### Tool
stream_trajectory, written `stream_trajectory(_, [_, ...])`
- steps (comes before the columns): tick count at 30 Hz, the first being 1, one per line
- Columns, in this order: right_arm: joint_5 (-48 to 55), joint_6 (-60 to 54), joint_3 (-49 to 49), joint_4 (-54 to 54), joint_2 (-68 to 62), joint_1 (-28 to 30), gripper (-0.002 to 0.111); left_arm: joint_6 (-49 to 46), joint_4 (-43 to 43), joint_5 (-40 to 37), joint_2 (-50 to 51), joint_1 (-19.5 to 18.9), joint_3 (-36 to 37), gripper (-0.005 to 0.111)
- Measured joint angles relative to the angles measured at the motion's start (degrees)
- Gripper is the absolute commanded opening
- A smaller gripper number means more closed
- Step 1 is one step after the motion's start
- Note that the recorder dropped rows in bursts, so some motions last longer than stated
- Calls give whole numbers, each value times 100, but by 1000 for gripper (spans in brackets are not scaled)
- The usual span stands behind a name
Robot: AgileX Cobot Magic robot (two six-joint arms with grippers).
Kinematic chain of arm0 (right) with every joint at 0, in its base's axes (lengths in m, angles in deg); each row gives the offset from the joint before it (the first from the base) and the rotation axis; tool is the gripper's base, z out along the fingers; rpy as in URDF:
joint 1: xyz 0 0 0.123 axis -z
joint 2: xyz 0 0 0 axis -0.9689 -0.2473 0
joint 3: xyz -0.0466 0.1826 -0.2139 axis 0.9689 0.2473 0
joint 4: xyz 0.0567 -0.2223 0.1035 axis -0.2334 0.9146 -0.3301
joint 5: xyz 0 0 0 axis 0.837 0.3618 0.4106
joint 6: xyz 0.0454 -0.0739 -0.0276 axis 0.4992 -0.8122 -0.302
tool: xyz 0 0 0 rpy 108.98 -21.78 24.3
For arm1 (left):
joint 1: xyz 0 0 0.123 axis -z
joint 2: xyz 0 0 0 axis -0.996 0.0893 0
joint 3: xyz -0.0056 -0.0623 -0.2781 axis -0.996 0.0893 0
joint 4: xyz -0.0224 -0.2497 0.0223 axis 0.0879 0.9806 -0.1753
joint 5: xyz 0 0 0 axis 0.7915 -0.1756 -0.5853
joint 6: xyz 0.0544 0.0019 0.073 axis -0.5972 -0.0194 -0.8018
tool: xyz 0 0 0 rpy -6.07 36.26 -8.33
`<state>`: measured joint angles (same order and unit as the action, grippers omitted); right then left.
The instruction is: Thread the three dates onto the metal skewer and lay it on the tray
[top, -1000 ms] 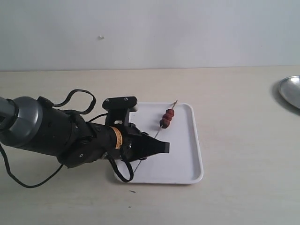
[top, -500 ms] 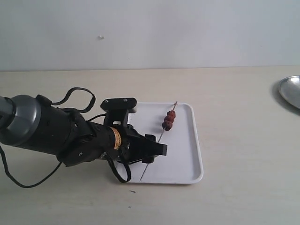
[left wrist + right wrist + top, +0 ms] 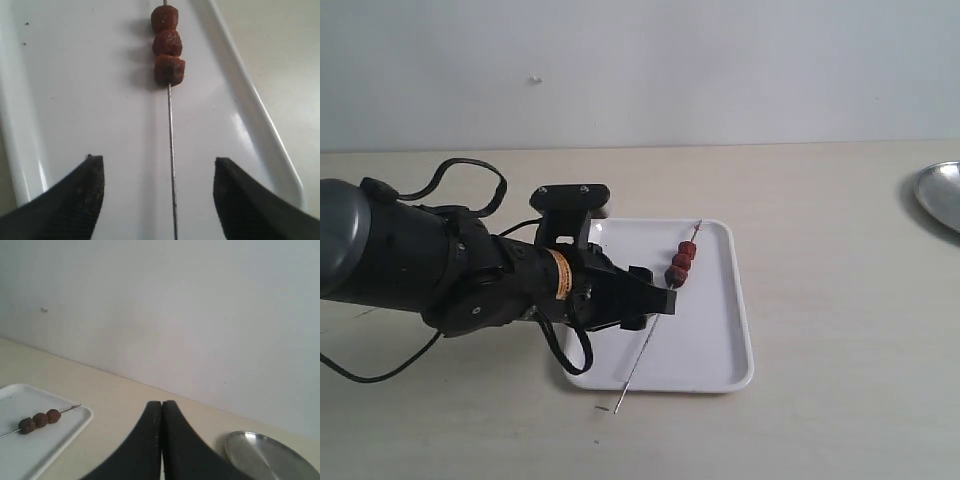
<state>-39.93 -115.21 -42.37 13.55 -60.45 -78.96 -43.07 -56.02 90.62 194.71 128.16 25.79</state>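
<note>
The three dates (image 3: 681,262) sit in a row near the far end of the metal skewer (image 3: 642,350). The skewer lies slanted across the white tray (image 3: 715,340), and its bare end pokes past the tray's front rim. My left gripper (image 3: 656,302) hovers over the skewer's bare middle, open. In the left wrist view the rod (image 3: 171,150) runs untouched between the fingers of the left gripper (image 3: 158,162), with the dates (image 3: 167,43) beyond them. My right gripper (image 3: 161,404) is shut on nothing, far from the tray (image 3: 30,452); it does not show in the exterior view.
A round silvery metal dish (image 3: 940,195) sits at the table's right edge, also seen close to the right gripper as the dish (image 3: 270,455). The left arm's black body and cables (image 3: 440,275) cover the table left of the tray. A pale wall stands behind.
The left gripper has opened and let go of the skewer. The skewer has slid toward the front, so its bare end now sticks out past the tray's rim.
</note>
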Motion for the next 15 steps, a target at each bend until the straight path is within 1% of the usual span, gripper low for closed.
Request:
stream_trajectory(2, [0,0,0,0,0,0,0,0,-36,13,-56,18,0,49])
stream_trajectory(3, [0,0,0,0,0,0,0,0,-83,70,-110,29,25,40])
stream_trajectory(6, [0,0,0,0,0,0,0,0,-254,338,-357,33,152,9])
stream_trajectory(7, [0,0,0,0,0,0,0,-5,-282,386,-480,33,194,1])
stream_trajectory(10, [0,0,0,0,0,0,0,-206,-381,411,-904,42,367,0])
stream_trajectory(15, [0,0,0,-55,0,0,0,-556,-395,232,-1641,31,737,0])
